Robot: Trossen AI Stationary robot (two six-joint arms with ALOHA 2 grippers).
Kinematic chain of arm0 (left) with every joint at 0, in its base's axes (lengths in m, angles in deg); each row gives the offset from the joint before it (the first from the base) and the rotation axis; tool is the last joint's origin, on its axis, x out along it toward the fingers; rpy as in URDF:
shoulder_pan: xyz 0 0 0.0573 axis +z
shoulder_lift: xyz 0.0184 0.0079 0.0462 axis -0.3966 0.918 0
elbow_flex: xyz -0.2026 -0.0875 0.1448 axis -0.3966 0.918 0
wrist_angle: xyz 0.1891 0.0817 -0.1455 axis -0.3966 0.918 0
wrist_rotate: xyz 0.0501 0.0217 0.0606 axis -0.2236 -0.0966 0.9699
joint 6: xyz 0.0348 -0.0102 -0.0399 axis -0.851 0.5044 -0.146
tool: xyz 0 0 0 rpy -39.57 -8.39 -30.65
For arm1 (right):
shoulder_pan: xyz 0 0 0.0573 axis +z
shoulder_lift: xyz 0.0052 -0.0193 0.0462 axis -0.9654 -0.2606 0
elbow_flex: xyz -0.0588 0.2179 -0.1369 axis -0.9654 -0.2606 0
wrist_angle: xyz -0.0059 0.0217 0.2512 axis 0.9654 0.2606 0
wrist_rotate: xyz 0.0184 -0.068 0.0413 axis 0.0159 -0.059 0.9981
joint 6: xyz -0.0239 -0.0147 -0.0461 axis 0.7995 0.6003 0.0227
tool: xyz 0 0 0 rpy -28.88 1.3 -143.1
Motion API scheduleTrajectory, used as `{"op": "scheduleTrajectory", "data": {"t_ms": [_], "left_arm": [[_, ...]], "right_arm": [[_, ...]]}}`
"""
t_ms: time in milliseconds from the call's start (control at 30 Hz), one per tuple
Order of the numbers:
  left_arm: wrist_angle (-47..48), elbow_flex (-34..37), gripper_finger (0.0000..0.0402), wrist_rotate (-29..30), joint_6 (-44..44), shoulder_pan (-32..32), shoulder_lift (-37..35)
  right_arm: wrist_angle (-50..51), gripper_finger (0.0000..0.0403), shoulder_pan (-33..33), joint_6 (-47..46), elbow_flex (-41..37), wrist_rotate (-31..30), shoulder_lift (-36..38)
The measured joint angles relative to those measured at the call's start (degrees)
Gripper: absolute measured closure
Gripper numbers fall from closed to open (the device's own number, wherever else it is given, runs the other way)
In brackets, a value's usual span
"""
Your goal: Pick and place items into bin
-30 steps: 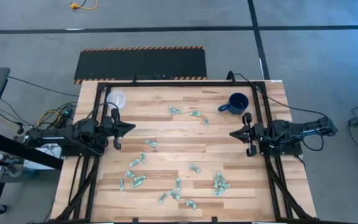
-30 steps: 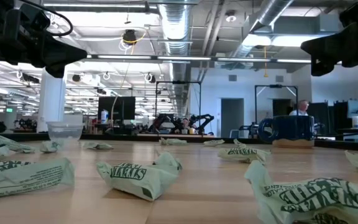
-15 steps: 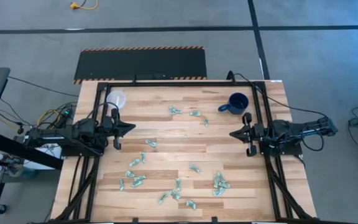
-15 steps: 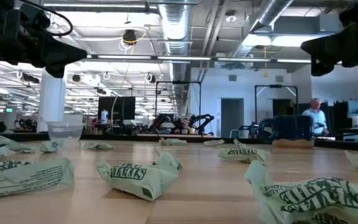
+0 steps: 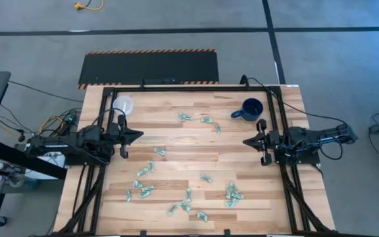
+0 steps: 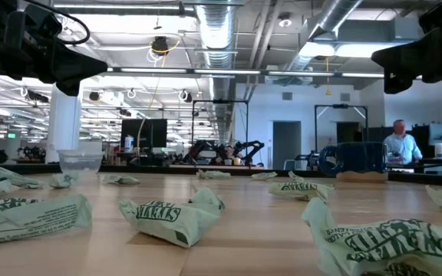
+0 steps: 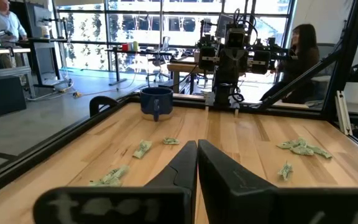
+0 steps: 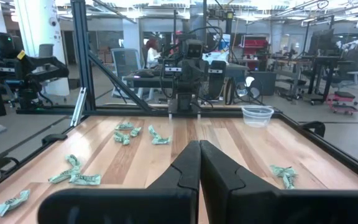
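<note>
Several small crinkled green-and-white items (image 5: 187, 116) lie scattered flat on the wooden table (image 5: 176, 151), most toward the near edge (image 5: 232, 192). The bin, a small clear plastic cup (image 5: 122, 104), stands upright at the far left corner, also seen as the cup (image 8: 257, 116). My left gripper (image 5: 140, 135) hovers shut above the table's left edge, pointing level toward the right. My right gripper (image 5: 245, 141) hovers shut at the right edge, pointing level toward the left. Neither has anything between its fingers (image 7: 196, 149) (image 8: 199, 148).
A dark blue mug (image 5: 250, 109) with a handle stands at the far right, close to my right gripper. A black metal frame (image 5: 196, 86) borders the table's far edge and sides. People move in the room beyond the table (image 6: 400, 146).
Both arms have kept still. Only a person in the room behind the table has walked rightward in the low view.
</note>
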State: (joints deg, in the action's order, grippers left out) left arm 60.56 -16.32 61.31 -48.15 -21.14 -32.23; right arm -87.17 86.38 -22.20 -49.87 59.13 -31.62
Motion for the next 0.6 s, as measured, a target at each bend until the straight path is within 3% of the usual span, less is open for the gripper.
{"op": "scheduleTrajectory", "data": {"t_ms": [433,600], "left_arm": [[-0.9,0.0,0.0400,0.1,0.0,0.0,0.0],[-6.5,0.0,0.0400,0.1,3.4,0.0,0.0]], "right_arm": [[0.0,0.0403,0.0,0.0,0.0,0.0,0.0],[0.0,0.0403,0.0,0.0,0.0,0.0,0.0]]}}
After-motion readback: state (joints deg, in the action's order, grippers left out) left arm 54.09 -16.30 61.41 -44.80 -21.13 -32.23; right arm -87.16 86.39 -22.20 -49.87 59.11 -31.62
